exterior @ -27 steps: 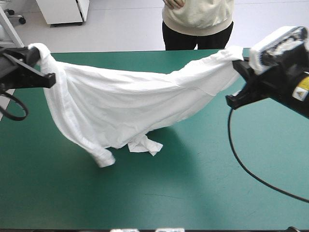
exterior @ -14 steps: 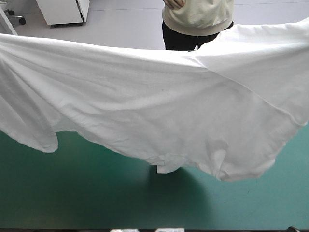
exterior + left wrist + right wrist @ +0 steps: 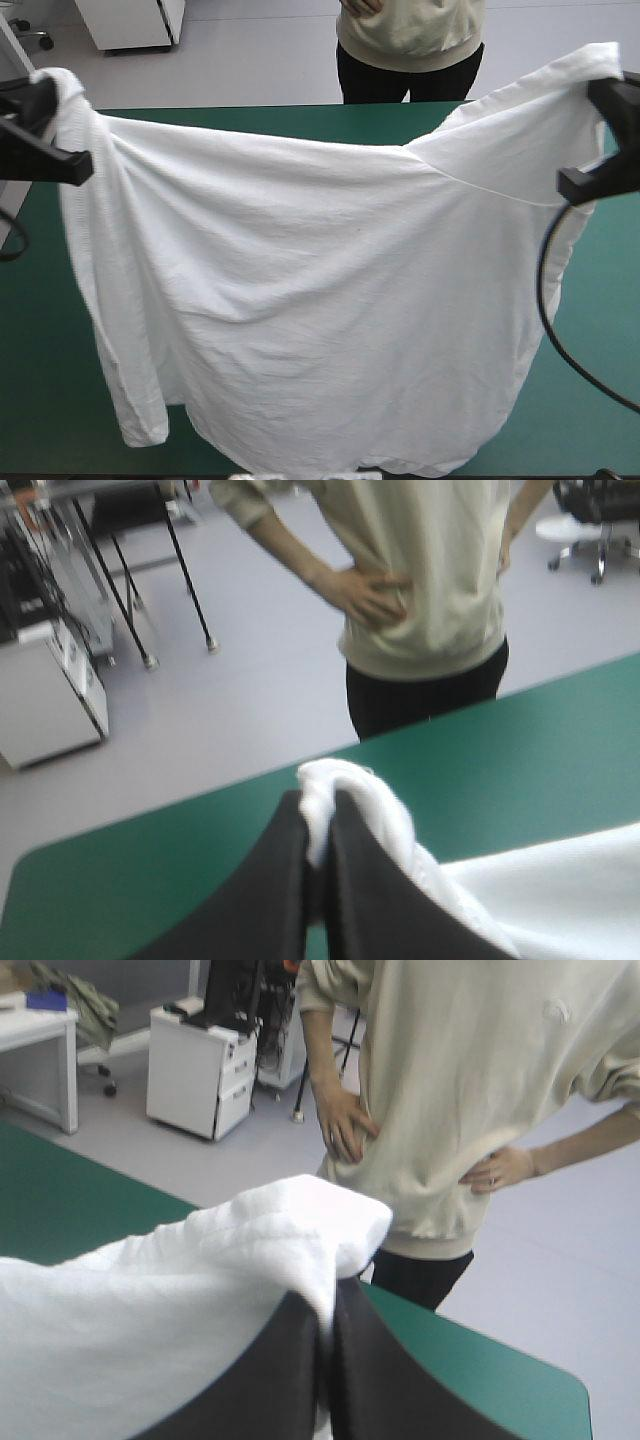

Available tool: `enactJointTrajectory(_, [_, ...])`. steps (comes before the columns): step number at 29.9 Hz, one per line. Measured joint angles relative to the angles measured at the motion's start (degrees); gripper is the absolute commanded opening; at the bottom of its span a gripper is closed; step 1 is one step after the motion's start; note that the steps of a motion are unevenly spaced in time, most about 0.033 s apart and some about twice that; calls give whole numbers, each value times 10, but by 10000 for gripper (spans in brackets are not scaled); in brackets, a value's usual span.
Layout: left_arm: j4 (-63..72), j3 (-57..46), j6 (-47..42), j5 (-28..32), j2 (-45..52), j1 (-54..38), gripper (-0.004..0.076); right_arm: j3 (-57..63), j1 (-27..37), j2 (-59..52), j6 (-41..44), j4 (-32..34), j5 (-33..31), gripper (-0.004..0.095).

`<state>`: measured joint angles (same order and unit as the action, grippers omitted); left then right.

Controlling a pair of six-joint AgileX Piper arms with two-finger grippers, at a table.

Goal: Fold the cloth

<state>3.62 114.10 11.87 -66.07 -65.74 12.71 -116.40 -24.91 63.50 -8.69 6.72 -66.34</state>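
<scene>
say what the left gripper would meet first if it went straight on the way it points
Beyond the T-shirt fold pinched in its shut fingers, the left gripper points out above bare teal-green cover toward its far edge; the way looks free, though height is hard to judge.

The T-shirt [image 3: 320, 300] is hung spread over the bench [image 3: 45, 350]. Its left upper corner is pinched in the left tool [image 3: 318, 805], its right in the right tool [image 3: 325, 1305].
</scene>
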Motion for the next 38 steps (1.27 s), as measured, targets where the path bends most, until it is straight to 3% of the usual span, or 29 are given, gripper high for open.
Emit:
enactJointTrajectory(8, [6, -151, -14, 111, -121, 0, -9, 79, 0, 160, 10, 16, 57, -17])
enactJointTrajectory(13, [10, -163, -14, 179, -212, 0, -9, 85, 26, 270, 15, 30, 132, -17])
enactJointTrajectory(18, [4, -164, -14, 278, -286, 0, -9, 86, 89, 377, 15, -13, 209, -17])
enactJointTrajectory(24, [-47, -164, -17, 332, -362, 0, -4, 87, 129, 454, 9, -37, 259, -6])
enactJointTrajectory(27, [-83, -164, -42, 337, -396, 0, 82, 87, 138, 473, -3, -43, 265, 87])
enactJointTrajectory(31, [-102, -164, -79, 342, -427, -2, 385, 87, 154, 489, -9, -50, 267, 409])
enactJointTrajectory(33, [-104, -164, -88, 348, -435, -2, 481, 87, 164, 495, -9, -55, 267, 551])
enactJointTrajectory(34, [-104, -164, -92, 351, -437, -2, 511, 87, 169, 496, -10, -57, 267, 601])
enactJointTrajectory(38, [-106, -164, -113, 354, -438, -2, 491, 87, 193, 490, -10, -74, 265, 602])
